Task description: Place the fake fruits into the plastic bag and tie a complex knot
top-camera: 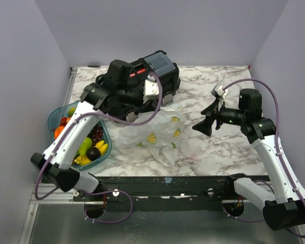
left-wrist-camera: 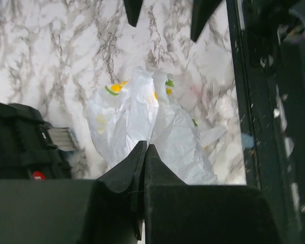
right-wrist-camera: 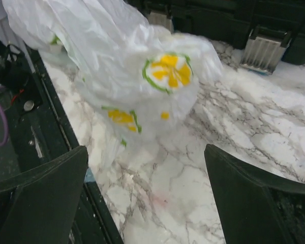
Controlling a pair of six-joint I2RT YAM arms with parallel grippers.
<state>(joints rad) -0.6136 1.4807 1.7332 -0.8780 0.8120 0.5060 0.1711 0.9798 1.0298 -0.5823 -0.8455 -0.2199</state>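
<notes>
Hanging crumpled above the marble counter [top-camera: 229, 147] between the two arms, the plastic bag [top-camera: 157, 136] shows yellow-and-green marks on its whitish film. The left end effector [left-wrist-camera: 144, 152] is closed tight, its tips right at the bag's edge in the wrist view. Whether any film is pinched there cannot be told. The right end effector [right-wrist-camera: 146, 150] stands wide open and empty, facing the bag from the other side, apart from it. The fake fruits [top-camera: 89, 145] sit heaped in the teal tray [top-camera: 53, 119] at the counter's left edge — partly under the left arm — and a black toolbox [top-camera: 142, 76] sits behind the bag.
</notes>
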